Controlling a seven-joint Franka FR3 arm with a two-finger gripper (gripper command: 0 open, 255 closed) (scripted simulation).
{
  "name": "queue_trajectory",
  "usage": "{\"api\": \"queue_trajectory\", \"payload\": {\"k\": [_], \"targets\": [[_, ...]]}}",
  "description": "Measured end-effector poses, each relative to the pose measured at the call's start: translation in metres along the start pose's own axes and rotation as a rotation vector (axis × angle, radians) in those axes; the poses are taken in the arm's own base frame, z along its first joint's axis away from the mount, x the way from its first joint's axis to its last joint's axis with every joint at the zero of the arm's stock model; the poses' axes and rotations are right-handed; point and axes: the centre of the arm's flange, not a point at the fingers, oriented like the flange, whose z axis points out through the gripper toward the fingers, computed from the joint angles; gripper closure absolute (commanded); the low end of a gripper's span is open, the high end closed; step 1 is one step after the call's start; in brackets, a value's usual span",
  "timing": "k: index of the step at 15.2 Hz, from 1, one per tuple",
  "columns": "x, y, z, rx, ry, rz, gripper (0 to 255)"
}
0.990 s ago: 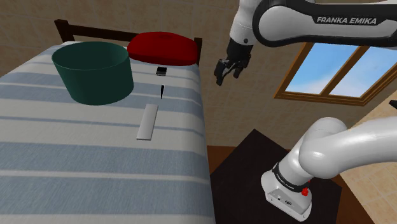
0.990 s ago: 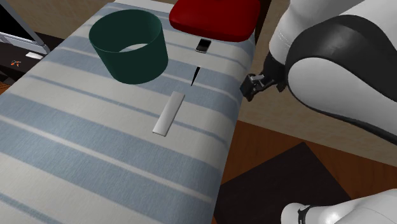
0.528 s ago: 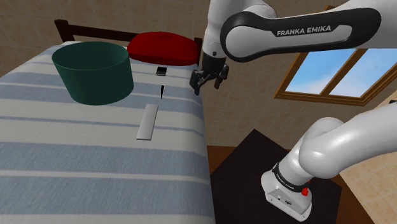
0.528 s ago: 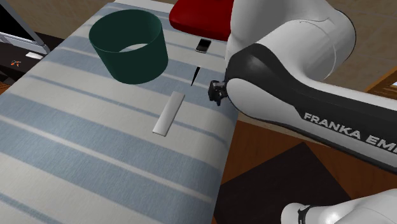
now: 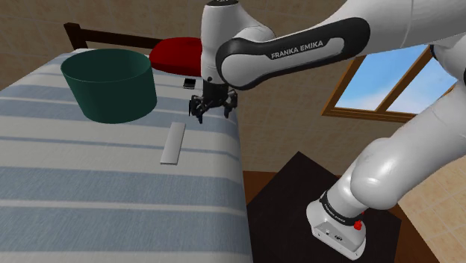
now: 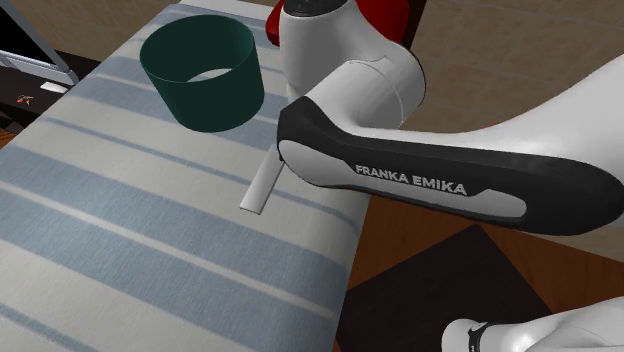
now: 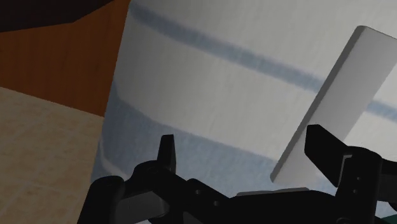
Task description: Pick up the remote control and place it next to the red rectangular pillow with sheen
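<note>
One arm, one target: a white Franka arm (image 5: 299, 48) reaches over a striped bed (image 5: 89, 187), with its black tool (image 5: 213, 110) hanging low above the cover near the bed's side edge.
Tool: released, its two fingers (image 7: 167, 156) spread well apart and clasping nothing.
Remote control: the remote control (image 5: 173, 143), drawn as a flat grey bar, lies untouched on the bedcover, between the green tub (image 5: 109, 84) and the bed's side edge.
Bearing: in the shoulder view, the remote lies to the left of the tool and nearer the camera, close by but apart. In the wrist view its near end shows just inside one finger, and the rest of the bar runs away past that finger, so it is off-centre to the hand.
Long axis: the bar runs roughly up the bed, across the blue stripes, leaning slightly.
Destination: the red pillow (image 5: 175, 56) sits at the headboard (image 5: 82, 33) end, on the far side of the tool from the remote. A small black handset (image 5: 190, 83) lies just in front of it.
Stage: judged to be the approach, with the pick-up not yet made.
Next move: probably a short shift to centre over the bar's middle, with the fingers set across its narrow width before descending.
Risk: a thin, flat bar on a soft cover may give the fingers little edge to catch.
</note>
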Motion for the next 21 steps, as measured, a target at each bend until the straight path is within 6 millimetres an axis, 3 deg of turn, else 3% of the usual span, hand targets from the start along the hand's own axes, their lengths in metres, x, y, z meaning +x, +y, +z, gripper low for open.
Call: {"api": "queue_trajectory", "payload": {"k": [12, 21], "targets": [[0.054, -0.123, 0.074, 0.009, -0.05, 0.192, 0], [0.055, -0.129, 0.117, 0.009, -0.053, 0.204, 0]]}}
